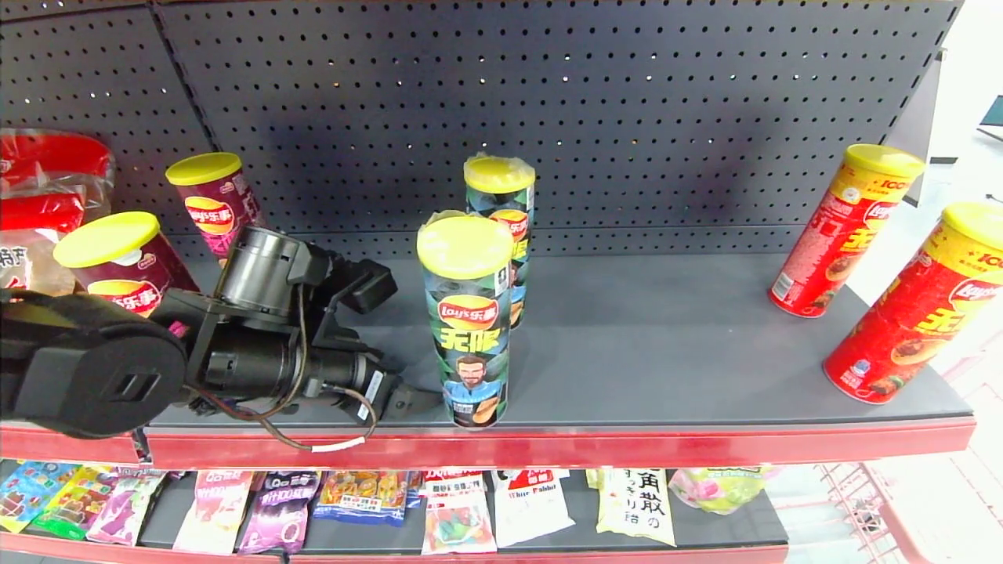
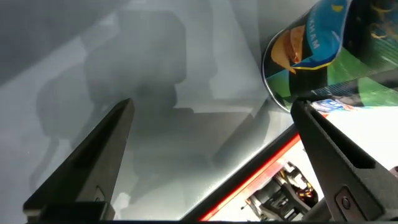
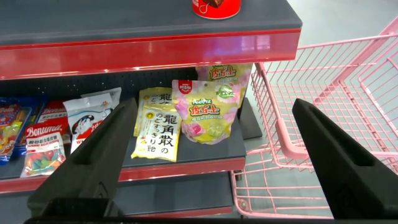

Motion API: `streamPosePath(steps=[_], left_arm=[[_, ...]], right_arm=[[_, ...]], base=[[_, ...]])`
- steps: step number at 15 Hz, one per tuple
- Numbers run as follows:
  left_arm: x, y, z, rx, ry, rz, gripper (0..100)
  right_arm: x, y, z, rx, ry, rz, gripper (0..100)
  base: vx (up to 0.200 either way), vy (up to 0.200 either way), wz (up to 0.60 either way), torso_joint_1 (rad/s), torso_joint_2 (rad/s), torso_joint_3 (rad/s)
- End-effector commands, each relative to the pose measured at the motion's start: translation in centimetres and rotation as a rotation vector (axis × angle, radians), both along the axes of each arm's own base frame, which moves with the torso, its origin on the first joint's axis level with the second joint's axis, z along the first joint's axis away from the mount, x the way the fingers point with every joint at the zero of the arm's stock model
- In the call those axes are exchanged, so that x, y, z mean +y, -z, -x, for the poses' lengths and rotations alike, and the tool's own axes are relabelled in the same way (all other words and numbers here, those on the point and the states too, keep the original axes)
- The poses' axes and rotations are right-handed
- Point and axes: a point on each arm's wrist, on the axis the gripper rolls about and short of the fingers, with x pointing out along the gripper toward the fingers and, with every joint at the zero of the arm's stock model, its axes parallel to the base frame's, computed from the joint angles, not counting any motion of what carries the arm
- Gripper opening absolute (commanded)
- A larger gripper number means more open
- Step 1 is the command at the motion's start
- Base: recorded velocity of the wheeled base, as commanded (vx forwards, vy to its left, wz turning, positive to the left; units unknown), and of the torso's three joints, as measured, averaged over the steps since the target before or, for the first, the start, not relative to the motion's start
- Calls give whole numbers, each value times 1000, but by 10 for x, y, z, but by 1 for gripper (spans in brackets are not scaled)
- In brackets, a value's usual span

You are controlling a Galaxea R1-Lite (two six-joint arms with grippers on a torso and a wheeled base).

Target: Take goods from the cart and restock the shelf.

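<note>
Left gripper [image 1: 411, 399] [image 2: 212, 106] lies low on the grey shelf [image 1: 666, 345], near its red front edge, just beside the base of the front green can [image 1: 467, 321] [image 2: 311, 56], on the can's left. Jaws spread wide with nothing between them; the can's base sits just past one fingertip, and I can't tell if they touch. The can stands upright, with the second green can [image 1: 501, 205] close behind it.

Two purple cans [image 1: 213, 196] stand at the left and two red cans [image 1: 842, 229] at the right, well apart from the green pair.

Right gripper [image 3: 214, 106] hangs below shelf level, jaws open and holding nothing. It faces the lower shelf [image 3: 186, 171] of snack bags [image 3: 208, 112], with the pink wire cart [image 3: 323, 124] just beside.
</note>
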Motion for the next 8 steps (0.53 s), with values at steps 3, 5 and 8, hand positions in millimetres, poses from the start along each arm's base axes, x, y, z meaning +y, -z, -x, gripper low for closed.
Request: streamPosePath(steps=[3,5,8], left_arm=[[-7,-3,-5,-13,14,6,100],[-10,-2,-5,-12,23,6,100],[-11,-3,-5,-14,25,8,100]], right_arm=[[0,0,0,2,-2,1,100],[0,0,0,2,0,0,100],[0,0,0,2,-2,0,100]], base=[[0,0,0,0,0,0],[0,0,0,0,0,0],[0,0,0,0,0,0]])
